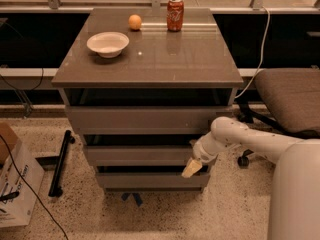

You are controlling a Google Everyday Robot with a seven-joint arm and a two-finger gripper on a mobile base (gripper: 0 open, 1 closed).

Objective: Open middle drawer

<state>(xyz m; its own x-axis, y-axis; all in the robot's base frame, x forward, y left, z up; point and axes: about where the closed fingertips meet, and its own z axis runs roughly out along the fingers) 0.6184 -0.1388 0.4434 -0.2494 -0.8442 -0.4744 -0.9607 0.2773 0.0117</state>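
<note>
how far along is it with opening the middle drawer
Done: the approach. The gripper is at the right end of the middle drawer, by its lower edge. In hand: getting a hold there, though whether it has one can't be seen. Left: the whole pull, since none of the drawer's inside shows and it looks shut.
</note>
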